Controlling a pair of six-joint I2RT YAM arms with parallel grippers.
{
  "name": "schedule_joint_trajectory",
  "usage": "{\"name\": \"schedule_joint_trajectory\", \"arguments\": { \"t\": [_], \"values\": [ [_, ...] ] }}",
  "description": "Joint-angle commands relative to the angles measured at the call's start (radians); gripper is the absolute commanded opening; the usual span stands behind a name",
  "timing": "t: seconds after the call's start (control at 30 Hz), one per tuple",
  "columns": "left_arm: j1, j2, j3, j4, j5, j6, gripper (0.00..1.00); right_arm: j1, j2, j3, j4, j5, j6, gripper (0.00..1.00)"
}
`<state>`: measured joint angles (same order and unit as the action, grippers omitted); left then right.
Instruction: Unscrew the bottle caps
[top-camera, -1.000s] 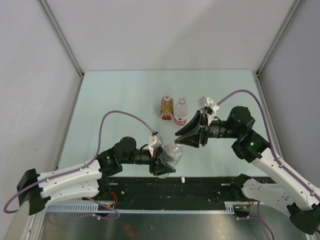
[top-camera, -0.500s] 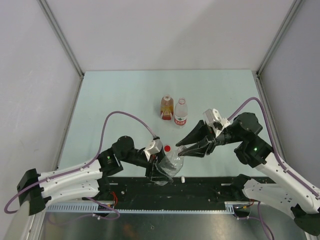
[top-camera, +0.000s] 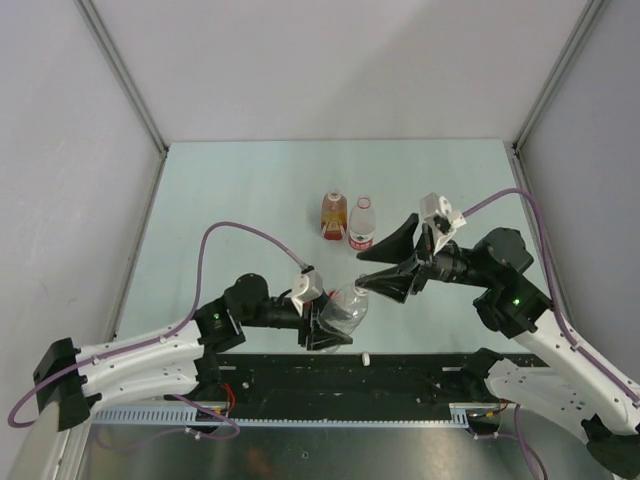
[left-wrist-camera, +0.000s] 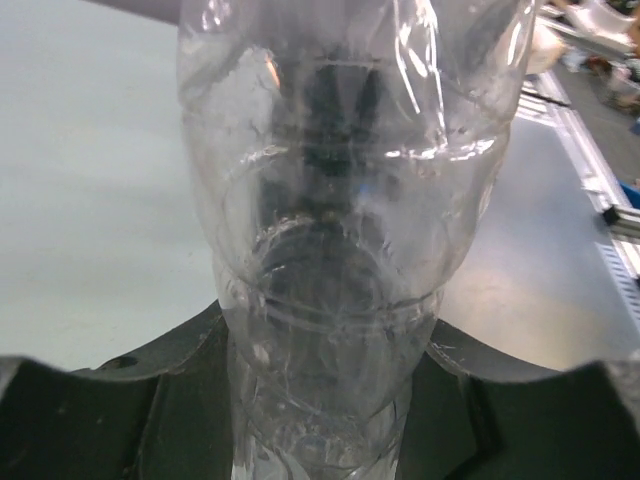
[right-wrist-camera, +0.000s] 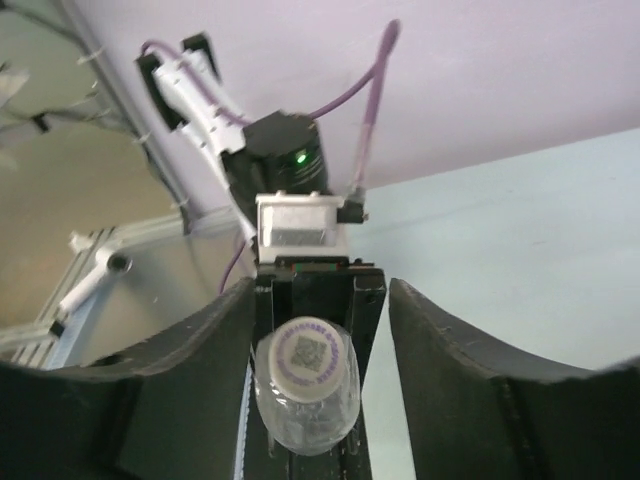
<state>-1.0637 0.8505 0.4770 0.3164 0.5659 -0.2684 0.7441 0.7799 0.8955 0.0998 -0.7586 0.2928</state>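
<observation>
My left gripper (top-camera: 326, 322) is shut on the plain clear bottle (top-camera: 342, 308) and holds it tilted above the table's near edge. That bottle fills the left wrist view (left-wrist-camera: 340, 200). In the right wrist view its white cap (right-wrist-camera: 306, 360), printed in purple, faces the camera. My right gripper (top-camera: 363, 271) is open; its fingers (right-wrist-camera: 470, 380) stand either side of the cap without touching it. The amber bottle (top-camera: 333, 214) and the red-and-white labelled bottle (top-camera: 362, 225) stand upright side by side at mid-table. A red cap partly shows beside the clear bottle.
A small loose white cap (top-camera: 366, 357) lies on the black rail at the near edge. White walls and metal frame posts (top-camera: 125, 90) close in the table on three sides. Purple cables (top-camera: 240, 232) arch over both arms.
My left gripper has turned the clear bottle so its cap faces the right gripper. My right gripper has opened wider and risen a little. A red cap seen beside the bottle half a second ago is partly hidden now.
</observation>
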Motion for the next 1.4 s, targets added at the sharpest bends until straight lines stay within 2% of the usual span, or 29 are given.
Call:
{"name": "schedule_joint_trajectory", "arguments": {
  "t": [0.0, 0.13, 0.33, 0.5, 0.73, 0.9, 1.13, 1.27, 1.37],
  "values": [
    [0.002, 0.031, 0.081, -0.103, -0.194, 0.085, 0.27, -0.04, -0.045, 0.006, 0.041, 0.146, 0.088, 0.63],
    [0.002, 0.075, 0.132, -0.195, -0.311, 0.105, 0.27, -0.067, -0.06, 0.006, 0.039, 0.175, 0.11, 0.72],
    [0.002, 0.105, 0.163, -0.262, -0.475, 0.094, 0.23, -0.09, -0.055, 0.005, -0.024, 0.275, 0.112, 0.97],
    [0.0, 0.1, 0.171, -0.293, -0.614, 0.084, 0.22, -0.117, -0.03, 0.01, -0.106, 0.379, 0.132, 0.99],
    [-0.072, 0.118, 0.229, -0.407, -0.844, 0.117, 0.25, -0.161, -0.003, 0.014, -0.189, 0.43, 0.186, 0.96],
    [-0.147, 0.171, 0.295, -0.487, -1.014, 0.155, 0.24, -0.175, 0.03, 0.014, -0.2, 0.403, 0.22, 0.93],
    [-0.2, 0.274, 0.378, -0.609, -1.17, 0.16, 0.17, -0.189, 0.103, 0.014, -0.202, 0.32, 0.258, 0.78],
    [-0.216, 0.295, 0.4, -0.637, -1.203, 0.16, 0.14, -0.196, 0.138, 0.014, -0.224, 0.323, 0.258, 0.66],
    [-0.218, 0.296, 0.402, -0.644, -1.206, 0.158, 0.14, -0.202, 0.155, 0.013, -0.24, 0.326, 0.257, 0.61]
  ]
}}
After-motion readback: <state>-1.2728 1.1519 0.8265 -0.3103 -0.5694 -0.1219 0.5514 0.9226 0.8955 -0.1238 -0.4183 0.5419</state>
